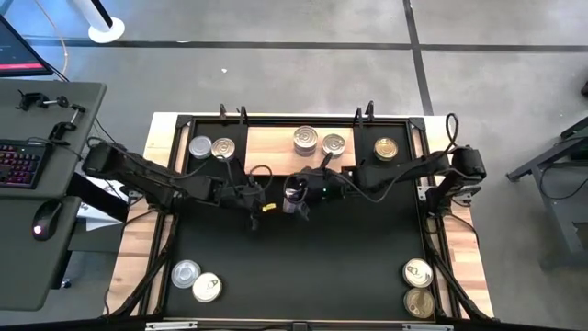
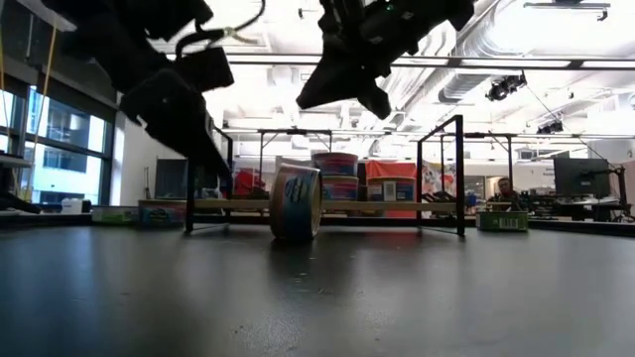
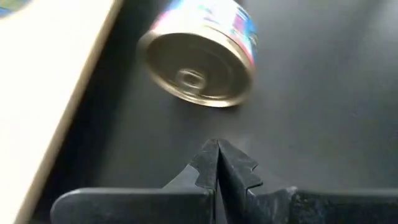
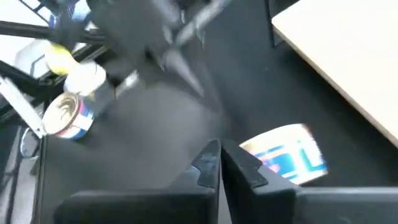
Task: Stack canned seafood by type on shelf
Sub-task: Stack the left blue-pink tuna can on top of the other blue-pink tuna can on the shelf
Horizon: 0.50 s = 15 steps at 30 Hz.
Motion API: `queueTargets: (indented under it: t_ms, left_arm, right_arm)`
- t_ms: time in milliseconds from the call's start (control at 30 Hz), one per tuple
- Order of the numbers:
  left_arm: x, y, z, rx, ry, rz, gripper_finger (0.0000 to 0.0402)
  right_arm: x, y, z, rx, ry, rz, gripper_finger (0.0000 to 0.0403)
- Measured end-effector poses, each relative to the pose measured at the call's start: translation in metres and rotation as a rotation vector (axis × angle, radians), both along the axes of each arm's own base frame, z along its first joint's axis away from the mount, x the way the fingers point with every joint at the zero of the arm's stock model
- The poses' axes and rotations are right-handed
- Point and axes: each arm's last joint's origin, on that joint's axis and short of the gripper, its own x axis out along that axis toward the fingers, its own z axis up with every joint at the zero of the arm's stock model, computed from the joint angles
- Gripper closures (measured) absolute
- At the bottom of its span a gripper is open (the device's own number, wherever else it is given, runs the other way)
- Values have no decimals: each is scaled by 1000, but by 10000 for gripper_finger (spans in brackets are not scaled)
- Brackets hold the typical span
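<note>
One tin [image 1: 295, 191] with a blue label lies tipped on its side on the black mat, just in front of the light-wood shelf [image 1: 276, 147]. It rests on its curved wall [image 2: 296, 234], its gold lid [image 3: 196, 71] facing my left gripper. My left gripper [image 3: 217, 158] is shut and hovers just left of this tin. My right gripper [image 4: 221, 158] is also shut and hangs above the tin [image 4: 287, 160], just to its right. In the low view both grippers are clear of the tin. Three tins [image 1: 306, 140] [image 1: 333, 144] [image 1: 387, 149] stand on the shelf.
Two tins [image 1: 211, 147] stand on the mat left of the shelf. Two more sit at the near left corner [image 1: 196, 279] and two at the near right corner [image 1: 418, 286]. A black frame [image 2: 461, 174] stands around the shelf. The mat's middle [image 1: 303, 267] is open.
</note>
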Motion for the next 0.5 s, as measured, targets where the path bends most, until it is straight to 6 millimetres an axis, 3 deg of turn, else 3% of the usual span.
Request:
queueTargets:
  t_ms: [100,267,400,500]
  left_arm:
    - [-5,6,13,6,-46,32,401]
    - [-15,15,33,1,-121,67,401]
    - [-24,23,45,20,-147,75,401]
    - [-31,28,51,37,-147,82,401]
  right_arm:
    - [2,-3,-4,72,9,-7,357]
    - [5,-2,-2,143,-33,-65,266]
    - [11,4,8,174,-122,-118,209]
    - [24,8,27,136,-144,-131,196]
